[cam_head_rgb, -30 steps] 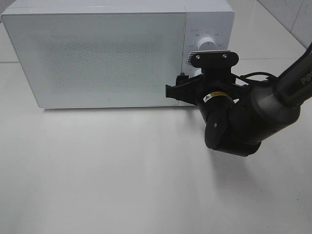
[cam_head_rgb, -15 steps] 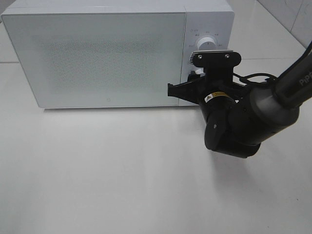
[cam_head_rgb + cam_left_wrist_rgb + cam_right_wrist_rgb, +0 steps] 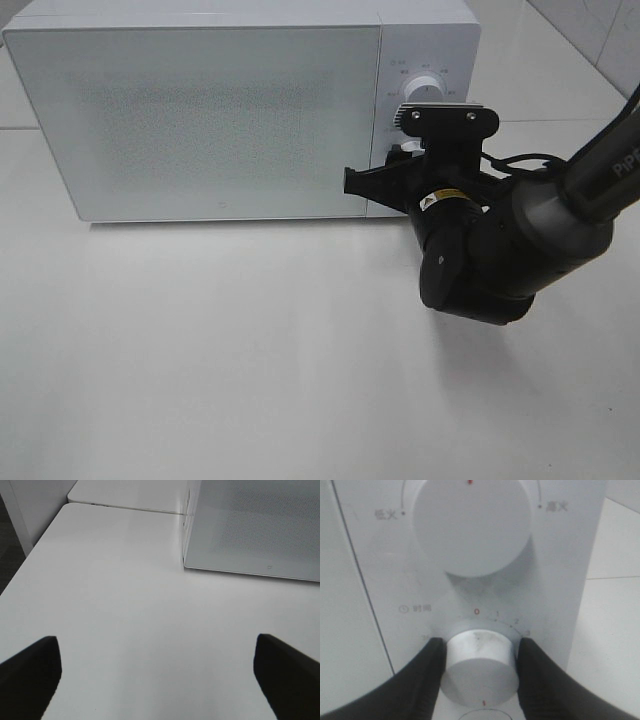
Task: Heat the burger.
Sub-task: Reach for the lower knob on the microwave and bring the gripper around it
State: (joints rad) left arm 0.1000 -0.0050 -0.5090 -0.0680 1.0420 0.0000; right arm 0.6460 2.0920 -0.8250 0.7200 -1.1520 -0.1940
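Observation:
The burger is out of view in every frame. The white microwave (image 3: 200, 120) stands at the back of the table with its frosted door shut. My right gripper (image 3: 404, 152) is pressed up to the control panel. The right wrist view shows my right gripper (image 3: 479, 647) shut on the lower timer knob (image 3: 479, 667), with a black finger touching each side of it. The larger power knob (image 3: 471, 525) sits just above, untouched. My left gripper (image 3: 159, 675) hovers open over bare table to the left of the microwave, with nothing between its fingers.
The white table (image 3: 250, 350) spreads in front of the microwave. In the left wrist view the microwave's near corner (image 3: 186, 565) stands ahead, and the table's edge (image 3: 30, 555) drops off towards a dark floor.
My right gripper's jaws have narrowed onto the timer knob and the wrist has shifted slightly towards the panel. The left arm has not moved.

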